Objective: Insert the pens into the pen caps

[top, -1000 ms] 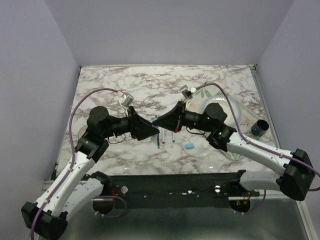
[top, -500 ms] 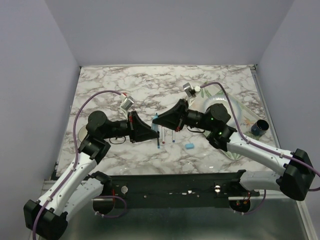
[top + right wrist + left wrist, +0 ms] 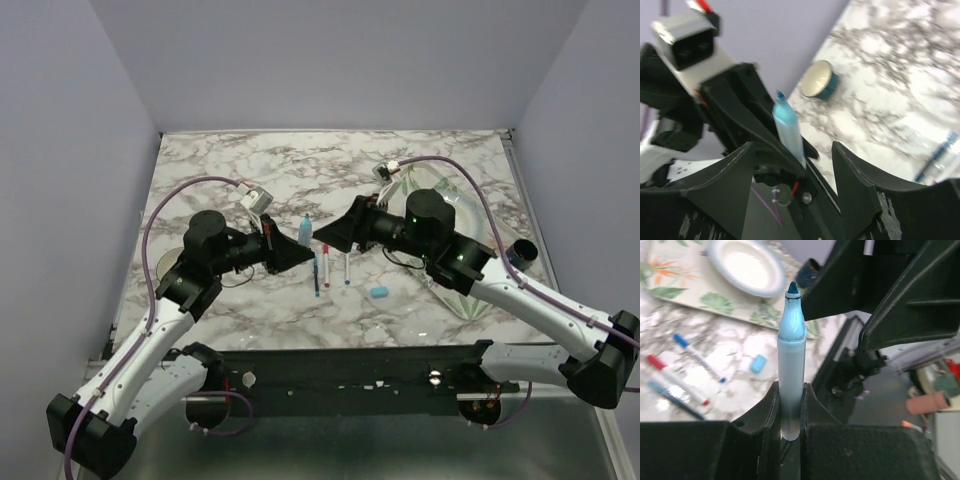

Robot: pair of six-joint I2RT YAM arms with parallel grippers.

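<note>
**Left hand gripping a light-blue pen opposite the spread right hand**

The left hand is clamped on a light-blue plastic felt-tip pen. Both of its fingers press on the lower barrel. The pen stands upright between the fingertips, with its dark blue tip bare.

In the top view this pen is raised above the marble-patterned table, near the table's middle and between the two hands. The right hand faces it from the other side. Its fingers are spread apart and nothing touches them. In the right wrist view the pen shows in the gap, beyond the fingertips.

Three more pens lie side by side on the table, just nearer the arm bases:
- a thin blue-barrelled stick pen
- a white stick pen with a red end
- a white stick pen with blue ends

A stubby light-blue plastic pen cap lies on the table just to their right, touching none of them.

At the right of the table is a floral rectangular tray bearing a white round bowl. A dark round cup stands near the tray. A teal round cup with a cream inside stands near the table's left edge.
</note>
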